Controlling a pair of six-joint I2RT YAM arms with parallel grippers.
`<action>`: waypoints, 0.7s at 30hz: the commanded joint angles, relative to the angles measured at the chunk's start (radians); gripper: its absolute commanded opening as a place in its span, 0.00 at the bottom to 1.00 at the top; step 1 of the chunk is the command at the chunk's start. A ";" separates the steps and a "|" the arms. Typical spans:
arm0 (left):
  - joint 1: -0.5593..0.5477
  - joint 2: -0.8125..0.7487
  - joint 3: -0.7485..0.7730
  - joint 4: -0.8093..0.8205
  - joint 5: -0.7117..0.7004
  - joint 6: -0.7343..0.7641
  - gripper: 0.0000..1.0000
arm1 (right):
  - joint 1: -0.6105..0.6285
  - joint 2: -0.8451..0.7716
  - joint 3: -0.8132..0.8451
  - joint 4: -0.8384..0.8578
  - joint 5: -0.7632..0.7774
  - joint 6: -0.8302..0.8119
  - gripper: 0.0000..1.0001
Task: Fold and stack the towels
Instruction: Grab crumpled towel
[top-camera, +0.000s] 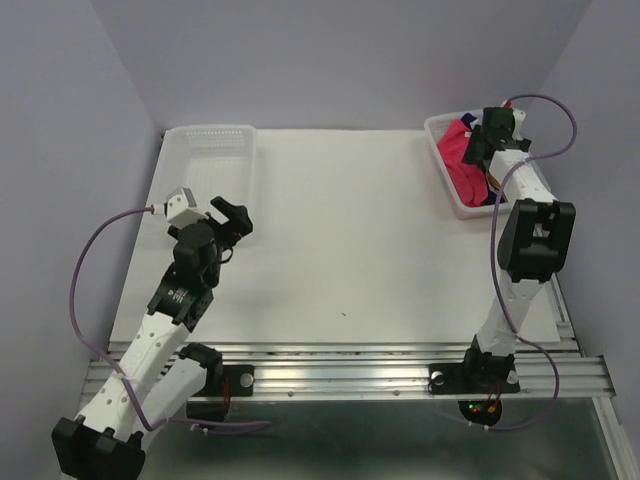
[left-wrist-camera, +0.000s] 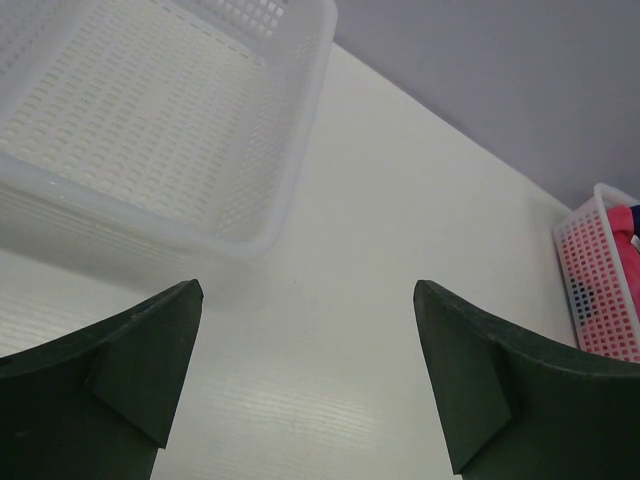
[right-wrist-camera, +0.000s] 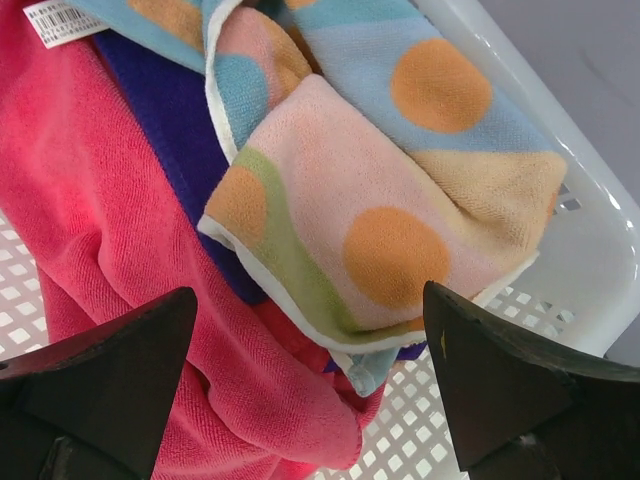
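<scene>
The towels lie heaped in a white perforated basket (top-camera: 446, 170) at the far right. In the right wrist view a hot pink towel (right-wrist-camera: 110, 260) lies at the left, a deep purple towel (right-wrist-camera: 170, 130) under a pastel striped, polka-dot towel (right-wrist-camera: 360, 200). The striped towel (right-wrist-camera: 400, 60) lies folded over itself. My right gripper (right-wrist-camera: 310, 375) is open just above the heap, its fingers astride the pink and striped towels, holding nothing. It shows over the basket in the top view (top-camera: 484, 140). My left gripper (top-camera: 230, 215) is open and empty above the table at the left.
An empty white perforated basket (top-camera: 205, 150) stands at the far left, just ahead of my left gripper (left-wrist-camera: 305, 390). The white table surface (top-camera: 340, 240) spreads between the two baskets. The towel basket (left-wrist-camera: 600, 280) shows at the right edge of the left wrist view.
</scene>
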 joint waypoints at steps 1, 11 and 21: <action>0.001 0.006 -0.005 0.062 0.008 0.017 0.99 | -0.010 0.018 0.076 0.054 -0.010 -0.007 0.98; 0.001 0.037 -0.002 0.064 0.008 0.024 0.99 | -0.015 0.058 0.073 0.143 0.082 -0.024 0.44; -0.001 0.063 0.018 0.071 0.011 0.017 0.99 | -0.018 0.023 0.034 0.199 -0.041 -0.062 0.00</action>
